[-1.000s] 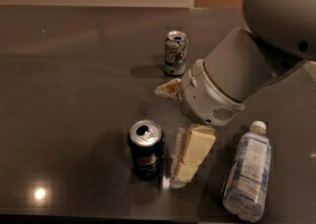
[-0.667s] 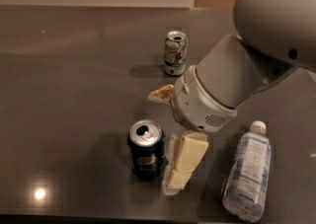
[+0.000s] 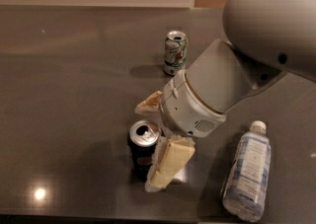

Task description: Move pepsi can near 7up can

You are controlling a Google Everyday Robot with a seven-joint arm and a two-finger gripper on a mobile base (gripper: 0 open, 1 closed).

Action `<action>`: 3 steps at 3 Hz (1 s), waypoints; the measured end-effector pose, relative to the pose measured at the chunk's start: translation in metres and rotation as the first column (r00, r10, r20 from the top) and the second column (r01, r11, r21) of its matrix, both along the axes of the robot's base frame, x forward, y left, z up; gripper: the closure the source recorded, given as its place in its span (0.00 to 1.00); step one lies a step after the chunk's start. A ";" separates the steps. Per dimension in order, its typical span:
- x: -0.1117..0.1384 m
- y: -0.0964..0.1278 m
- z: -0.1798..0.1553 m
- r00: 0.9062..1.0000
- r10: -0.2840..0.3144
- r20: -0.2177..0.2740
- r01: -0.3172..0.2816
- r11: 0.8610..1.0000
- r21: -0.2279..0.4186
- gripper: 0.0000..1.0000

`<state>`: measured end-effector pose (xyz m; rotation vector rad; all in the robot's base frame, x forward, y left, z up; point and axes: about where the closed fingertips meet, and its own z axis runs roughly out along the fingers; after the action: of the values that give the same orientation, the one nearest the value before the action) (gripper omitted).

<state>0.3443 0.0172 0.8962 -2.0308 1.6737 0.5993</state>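
The pepsi can is dark navy with a silver top and stands upright on the dark table near its front edge. The 7up can, white and silver with green markings, stands upright farther back, well apart from the pepsi can. My gripper hangs from the large grey arm and is open right beside the pepsi can. One cream finger sits just behind the can. The other finger lies against the can's right side. The can stands on the table.
A clear plastic water bottle with a white cap lies on its side at the front right. The grey arm fills the upper right. A pale wall runs along the table's far edge. A light spot reflects at the front left.
My gripper has moved left and down, closer to the pepsi can, so its fingers now stand on either side of it. Both cans and the bottle have stayed put.
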 end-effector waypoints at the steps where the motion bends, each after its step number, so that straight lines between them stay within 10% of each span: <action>1: 0.002 0.003 -0.001 1.000 -0.009 0.001 0.009 1.000 0.011 0.41; 3: 0.034 -0.014 0.003 0.996 -0.094 0.002 0.094 0.996 -0.003 0.88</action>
<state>0.3781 0.0035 0.8992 -1.9416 1.7589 0.5627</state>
